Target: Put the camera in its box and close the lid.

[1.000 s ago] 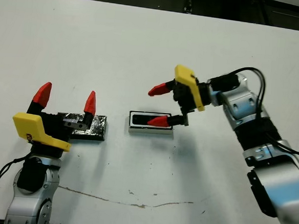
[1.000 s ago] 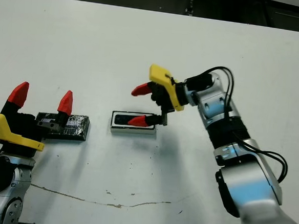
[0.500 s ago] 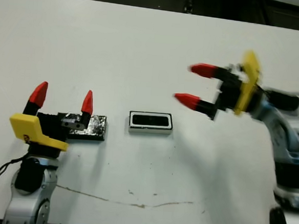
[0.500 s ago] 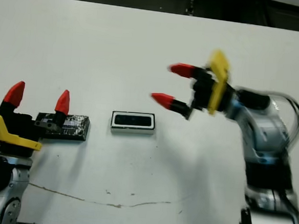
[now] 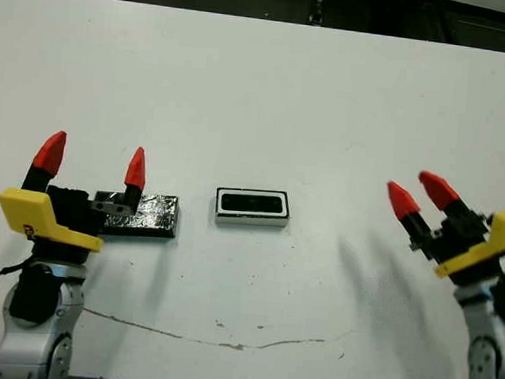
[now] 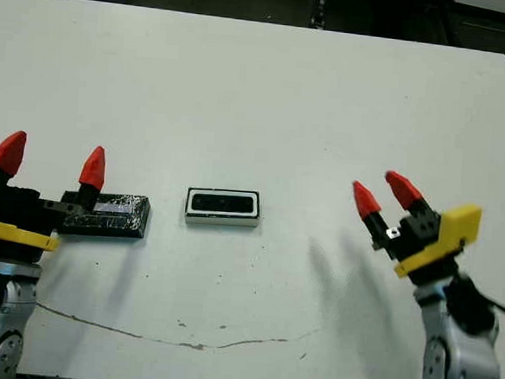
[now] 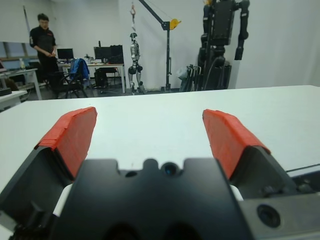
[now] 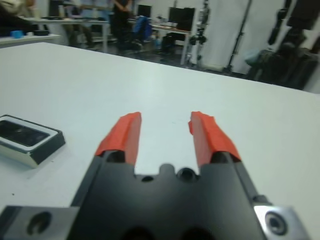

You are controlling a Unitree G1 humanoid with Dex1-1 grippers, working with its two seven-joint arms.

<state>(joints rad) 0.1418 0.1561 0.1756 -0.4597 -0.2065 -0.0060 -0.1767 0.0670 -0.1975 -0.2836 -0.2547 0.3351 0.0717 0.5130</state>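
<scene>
Head views: the box (image 5: 252,207), a shallow white-walled tray, sits mid-table with the glossy black camera (image 5: 252,204) inside. The speckled slab lid (image 5: 151,214) lies beside the left gripper (image 5: 92,160).

Wrist views: left gripper spread wide, empty; right gripper (image 8: 164,134) narrowly parted, empty.

Left end effector (image 5: 92,160) and right end effector (image 5: 416,194), fingers apart.

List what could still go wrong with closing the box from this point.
The lid lies flat on the table, partly under the left tool, so picking it up by its thin edge may slip. The box, with the camera inside, stands free and could slide when the lid is pressed on. The right tool is off to the side, not steadying it.
</scene>
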